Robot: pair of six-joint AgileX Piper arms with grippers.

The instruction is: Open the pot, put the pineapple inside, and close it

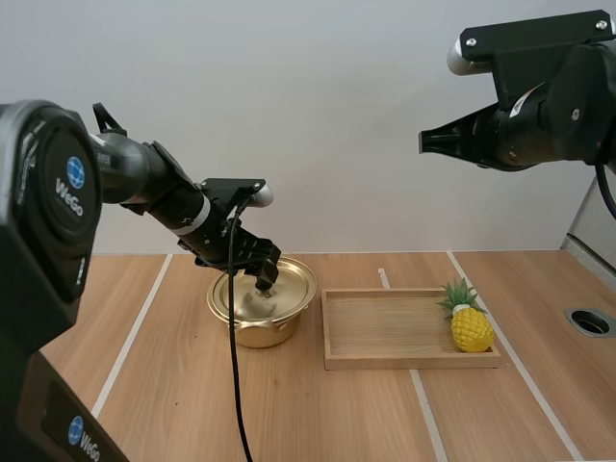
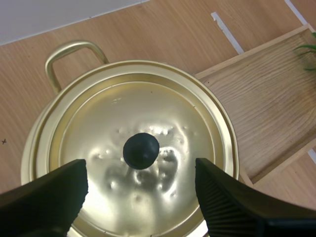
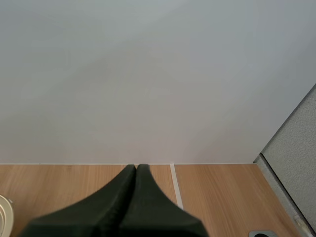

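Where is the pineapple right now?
In the high view, the small yellow pineapple with green leaves sits at the right end of the shallow wooden tray, right of the lidded gold pot.

Lid [image 2: 148, 113] and pot [image 1: 258, 332]: glossy gold metal, the lid dimpled around a matt black knob [image 2: 141, 150]. Tray [image 2: 261, 103]: pale wood, open grain. Worktop [image 1: 289, 414]: smooth, wood-look. Left fingers [image 2: 232, 202]: matt black, ribbed inside. Pineapple [image 1: 472, 329]: bumpy yellow skin

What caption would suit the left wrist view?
Left gripper open above the pot lid, fingers flanking its black knob.
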